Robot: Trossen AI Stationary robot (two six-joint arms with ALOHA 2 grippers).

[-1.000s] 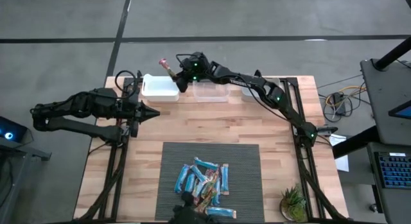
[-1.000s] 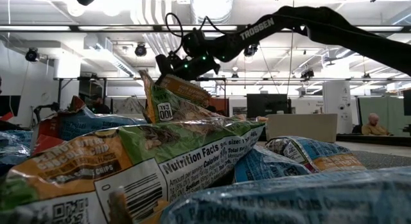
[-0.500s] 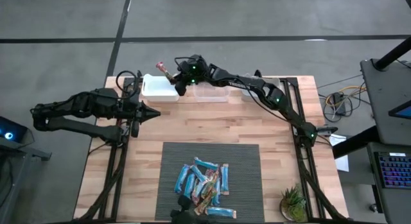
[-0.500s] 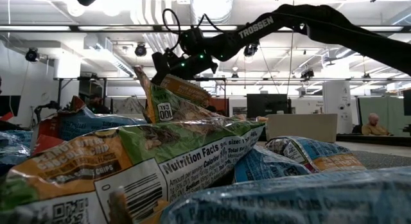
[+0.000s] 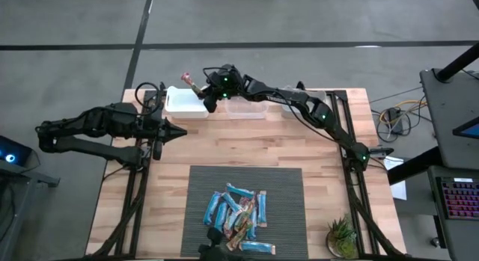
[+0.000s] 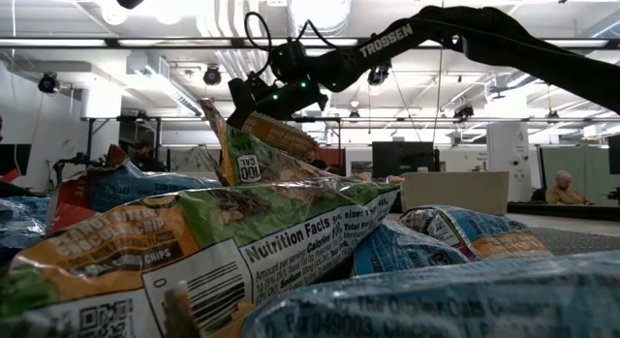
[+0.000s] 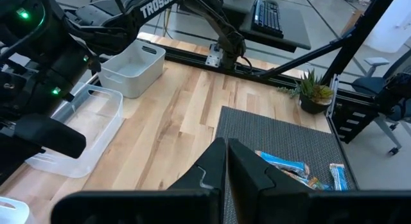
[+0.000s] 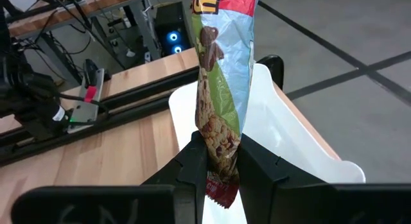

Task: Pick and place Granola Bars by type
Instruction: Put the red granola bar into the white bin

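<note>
Foil bar (image 8: 221, 89) is clamped by one end in the right hand (image 5: 200, 94) over the white bin (image 5: 185, 102); released off-centre, it could fall outside the bin. The left hand (image 5: 178, 131), fingers together, waits nearby.

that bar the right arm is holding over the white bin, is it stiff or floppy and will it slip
The bar probably keeps its shape: pinched at one end by the right tool, it stands straight without drooping. It seems light, since a narrow pinch carries it. The glossy wrapper may be slippery, so it could slide out over the white bin.
</note>
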